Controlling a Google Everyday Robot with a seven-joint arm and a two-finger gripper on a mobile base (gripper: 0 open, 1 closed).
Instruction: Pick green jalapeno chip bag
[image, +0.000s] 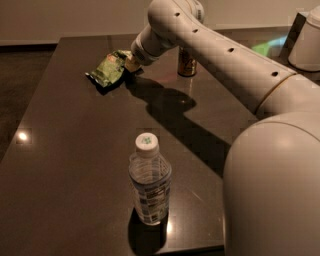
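The green jalapeno chip bag (107, 70) lies crumpled at the far left of the dark table (65, 150), its right end tipped up a little over a dark shadow. My gripper (132, 63) is at the end of the long white arm, right at the bag's right end and touching it. The wrist hides where the gripper meets the bag.
A clear water bottle with a white cap (150, 182) stands upright near the front edge. A bronze soda can (186, 62) stands behind the arm at the back. A white rounded object (306, 42) sits at the far right. My arm's large white body (272, 195) fills the right foreground.
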